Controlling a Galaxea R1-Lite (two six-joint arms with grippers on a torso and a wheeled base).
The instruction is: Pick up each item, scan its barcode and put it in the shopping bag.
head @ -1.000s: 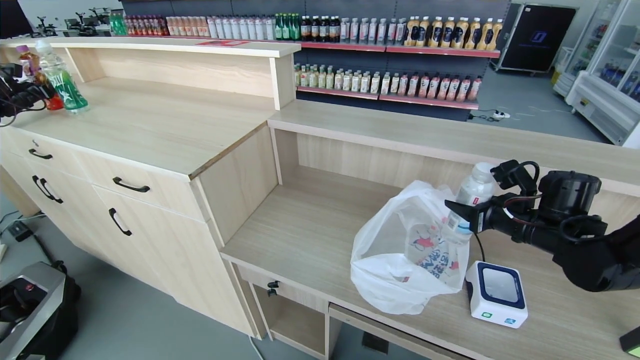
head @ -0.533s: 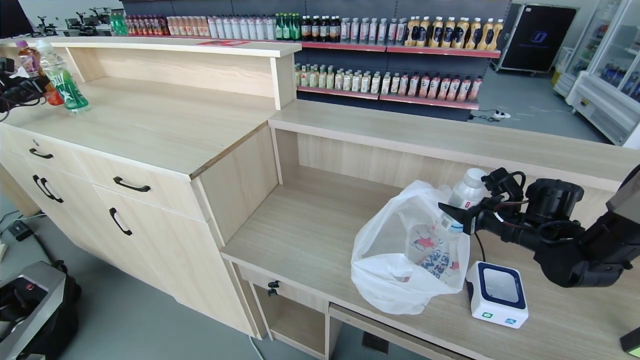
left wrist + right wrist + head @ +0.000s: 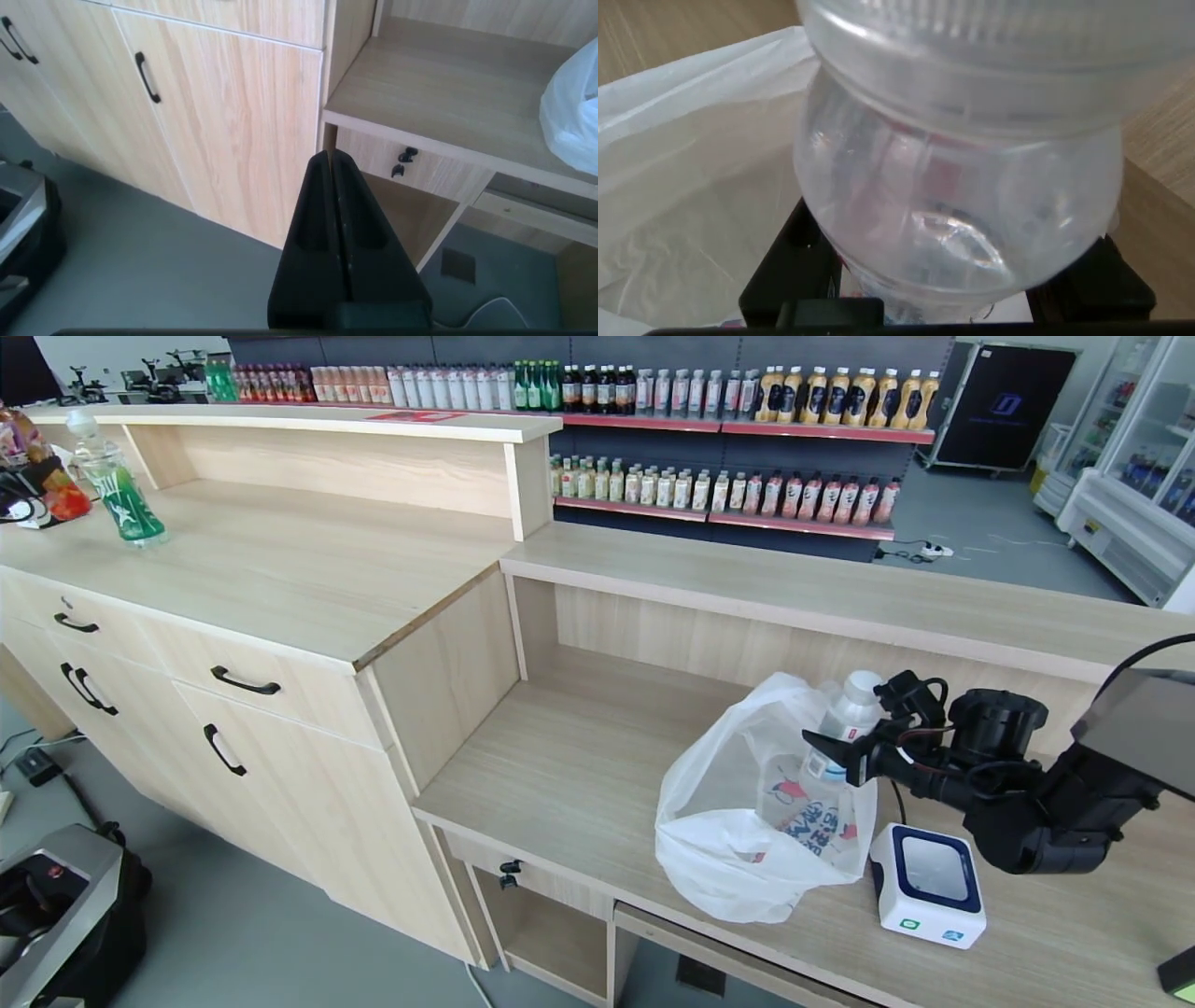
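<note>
My right gripper (image 3: 848,749) is shut on a clear water bottle (image 3: 843,721) with a white cap. It holds the bottle upright in the open mouth of the white shopping bag (image 3: 738,831), whose lower half hides behind the plastic. In the right wrist view the bottle (image 3: 957,187) looms close, with the bag (image 3: 691,177) below it. The white barcode scanner (image 3: 927,884) sits on the counter just right of the bag. My left gripper (image 3: 330,168) is shut on nothing, raised above counter height in front of the cabinet doors (image 3: 224,103).
A green-labelled bottle (image 3: 117,485) and a red-orange bottle (image 3: 51,485) stand at the far left of the upper counter (image 3: 280,569). The bag rests on the lower counter (image 3: 579,756), walled at its back and left. Drink shelves (image 3: 709,429) stand behind.
My right gripper has moved down and to the left, lowering the water bottle into the bag's mouth. The red-orange bottle at the far left has shifted toward the picture's edge.
</note>
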